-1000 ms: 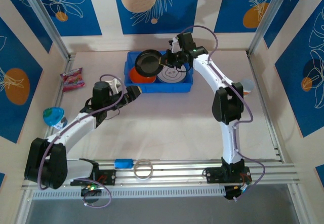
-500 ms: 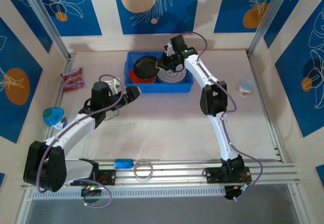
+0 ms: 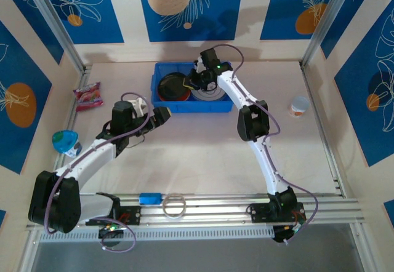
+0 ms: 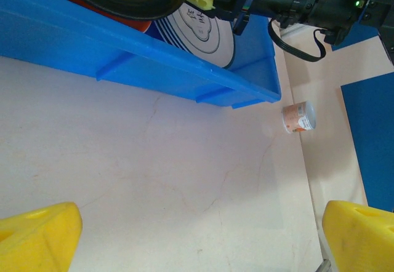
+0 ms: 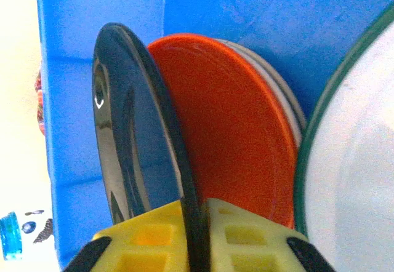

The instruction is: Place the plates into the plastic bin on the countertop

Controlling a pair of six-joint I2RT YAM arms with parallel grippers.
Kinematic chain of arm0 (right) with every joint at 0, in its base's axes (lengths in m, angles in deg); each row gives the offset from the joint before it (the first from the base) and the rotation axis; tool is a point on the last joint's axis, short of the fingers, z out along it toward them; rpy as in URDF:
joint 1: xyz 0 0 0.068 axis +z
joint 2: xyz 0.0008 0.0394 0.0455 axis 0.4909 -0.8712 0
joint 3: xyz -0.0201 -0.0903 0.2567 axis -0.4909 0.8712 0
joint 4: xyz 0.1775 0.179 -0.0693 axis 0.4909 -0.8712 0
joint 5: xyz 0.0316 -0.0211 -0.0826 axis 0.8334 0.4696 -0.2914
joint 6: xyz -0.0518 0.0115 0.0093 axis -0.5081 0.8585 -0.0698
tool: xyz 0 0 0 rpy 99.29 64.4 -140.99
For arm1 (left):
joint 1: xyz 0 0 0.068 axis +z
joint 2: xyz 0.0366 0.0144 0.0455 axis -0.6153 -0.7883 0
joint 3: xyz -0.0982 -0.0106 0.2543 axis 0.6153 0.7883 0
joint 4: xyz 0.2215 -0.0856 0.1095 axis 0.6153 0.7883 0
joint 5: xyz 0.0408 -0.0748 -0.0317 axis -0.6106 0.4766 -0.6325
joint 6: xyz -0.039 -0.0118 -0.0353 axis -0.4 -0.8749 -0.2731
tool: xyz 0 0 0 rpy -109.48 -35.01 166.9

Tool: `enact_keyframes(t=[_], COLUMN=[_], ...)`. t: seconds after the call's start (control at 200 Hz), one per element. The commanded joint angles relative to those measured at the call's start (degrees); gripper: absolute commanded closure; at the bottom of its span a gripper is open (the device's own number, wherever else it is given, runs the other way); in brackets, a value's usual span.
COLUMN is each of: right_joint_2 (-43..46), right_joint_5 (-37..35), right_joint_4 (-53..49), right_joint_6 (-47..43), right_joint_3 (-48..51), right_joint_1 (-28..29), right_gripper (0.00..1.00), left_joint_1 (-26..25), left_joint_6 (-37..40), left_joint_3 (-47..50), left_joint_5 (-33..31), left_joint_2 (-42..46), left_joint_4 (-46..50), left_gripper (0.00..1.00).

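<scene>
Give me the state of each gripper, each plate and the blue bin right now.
left gripper: open, empty, over the countertop.
right gripper: shut on the black plate's rim.
black plate: held, tilted over the orange plate, inside the blue bin.
orange plate: in the blue bin's left half, stacked on pale plates.
teal-rimmed white plate: lying in the blue bin's right half.
blue bin: upright, holding plates.

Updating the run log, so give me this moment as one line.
right gripper: shut on black plate, tilted over orange plate in blue bin | left gripper: open, over countertop
</scene>
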Motion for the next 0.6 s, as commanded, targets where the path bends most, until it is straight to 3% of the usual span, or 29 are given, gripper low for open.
enact_keyframes(t=[0.0,0.595], right_joint_2=[-1.1,0.3], right_joint_5=[0.8,-12.3], right_joint_4=[-0.8,-8.5], right_joint_6=[0.7,-5.3], right_joint_3=[-3.3,-5.7], right_joint_1=[0.7,1.7], right_gripper=[0.78,0.5], left_joint_1=[0.7,0.7], left_joint_6=[1.3,2.3], left_joint_3=[0.8,0.1], left_joint_5=[-0.2,-1.1], left_joint_2=[0.4,0.2], left_joint_4=[0.2,1.3], left_gripper=[0.0,0.0])
